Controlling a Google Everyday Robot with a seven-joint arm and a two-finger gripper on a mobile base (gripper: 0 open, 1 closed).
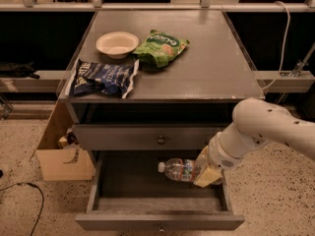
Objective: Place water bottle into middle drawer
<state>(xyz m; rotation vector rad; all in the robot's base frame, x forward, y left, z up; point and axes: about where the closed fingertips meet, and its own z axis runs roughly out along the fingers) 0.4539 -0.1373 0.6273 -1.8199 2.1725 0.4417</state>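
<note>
Here, lower centre of the frame, your gripper (205, 171) is clamped on the base end of the water bottle (178, 169), holding it sideways, cap toward the left, over the open middle drawer (147, 221), likely so it lands flat inside.

Under desk's (211, 68) front edge, toward right corner: pincer (201, 172) clasping water bottle (178, 169) over middle drawer (157, 221). Near desk's back-left corner: bowl (117, 44).
</note>
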